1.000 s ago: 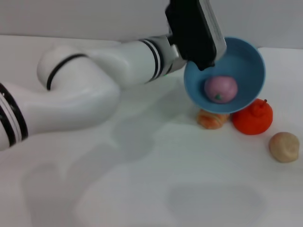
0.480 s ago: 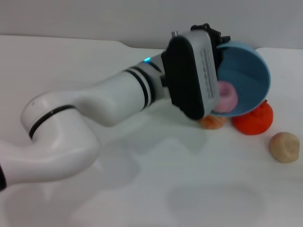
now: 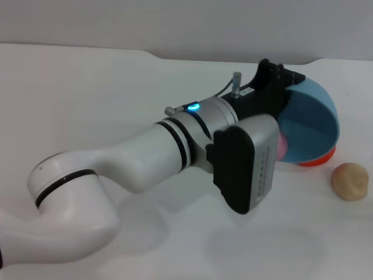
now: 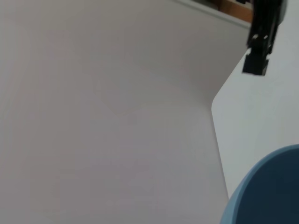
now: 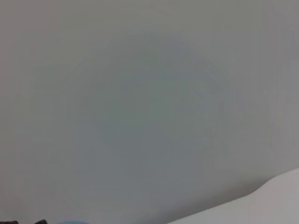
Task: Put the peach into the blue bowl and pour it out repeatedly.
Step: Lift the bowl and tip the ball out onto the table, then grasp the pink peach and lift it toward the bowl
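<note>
Peach (image 3: 282,146) shows as a pink sliver at centre right of the head view, inside the tipped bowl (image 3: 312,125). Left gripper (image 3: 278,87) seems clamped on the bowl's rim, turning it on its side to spill the fruit. Right gripper is out of sight.

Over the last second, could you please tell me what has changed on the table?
The left arm rolled its wrist, shifting and tipping the light blue plastic bowl further onto its side over the orange-red round fruit. The small pink peach slid to the bowl's low edge, now mostly hidden. The beige lumpy ball stayed put.
</note>
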You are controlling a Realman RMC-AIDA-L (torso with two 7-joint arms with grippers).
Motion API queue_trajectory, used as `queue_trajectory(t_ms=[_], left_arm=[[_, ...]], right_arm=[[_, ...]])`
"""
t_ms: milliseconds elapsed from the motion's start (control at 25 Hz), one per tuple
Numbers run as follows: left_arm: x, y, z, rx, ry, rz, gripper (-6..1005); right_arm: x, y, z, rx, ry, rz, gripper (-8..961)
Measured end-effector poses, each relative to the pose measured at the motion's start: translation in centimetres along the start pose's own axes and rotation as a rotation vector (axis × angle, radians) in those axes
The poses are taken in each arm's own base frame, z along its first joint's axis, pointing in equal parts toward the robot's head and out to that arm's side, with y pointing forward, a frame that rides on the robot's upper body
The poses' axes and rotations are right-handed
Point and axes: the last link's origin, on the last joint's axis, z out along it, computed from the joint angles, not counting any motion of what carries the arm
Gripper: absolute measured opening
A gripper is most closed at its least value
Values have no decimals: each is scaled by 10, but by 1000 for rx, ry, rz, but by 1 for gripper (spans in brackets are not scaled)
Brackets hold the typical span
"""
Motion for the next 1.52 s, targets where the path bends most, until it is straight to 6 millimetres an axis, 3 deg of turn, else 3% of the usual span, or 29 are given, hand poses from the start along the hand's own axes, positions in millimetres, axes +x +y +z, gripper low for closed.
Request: queue_trajectory(t_ms=[200,680,880,960,1000,1160,1240,1320,1360,1520], left_arm=[[8,5,-2,16,33,113,-2],[10,5,-3,32,37,159,-1],[-6,-14,3,88,-33,-64,-2],[-27,-33,10,125,-115,-311,-2],[-27,-33,10,125,-115,-311,-2],[-51,-49,17,106,-184,-604,-2],[-62,-55,21,79,-209,-734,-1],[-73,-58,25,42,-236,-873,-1],[-76,-58,27,26,-245,-916,-1],[-82,-54,30,-17,-272,-998,-2]], right_arm=[[0,0,1,-2,1,1,543],[-4,1,6,-13,-4,-6,542],[-3,2,8,-20,10,7,543],[-2,3,8,-29,32,28,543],[1,5,8,-47,81,51,543],[7,13,16,-101,200,83,543],[12,21,28,-144,298,100,544],[19,36,53,-212,446,88,544],[19,36,53,-212,446,88,544],[34,58,90,-278,622,54,543]])
